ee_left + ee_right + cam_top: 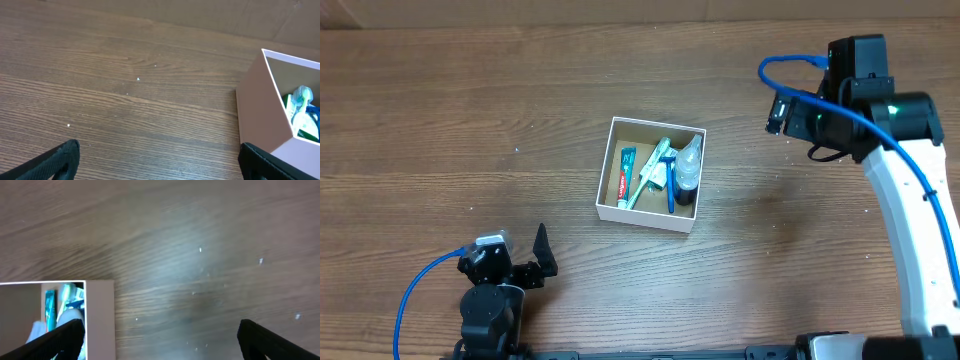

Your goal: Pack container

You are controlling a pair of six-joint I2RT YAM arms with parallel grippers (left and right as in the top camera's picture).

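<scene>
The container (607, 187), a square cardboard box with white walls and brown inside, sits mid-table. It holds a red-and-green toothpaste tube (626, 173), a toothbrush (650, 170), a blue item (671, 192) and a clear bottle with dark liquid (688, 172). The box also shows in the left wrist view (260, 110) and in the right wrist view (100, 315). My left gripper (160, 160) is open and empty, low at the front left of the box. My right gripper (160, 337) is open and empty, raised to the right of the box.
The wooden table (470, 120) spreads all round the box. A cardboard wall (225, 15) runs along the table's far edge. Blue cables (420, 280) trail from both arms.
</scene>
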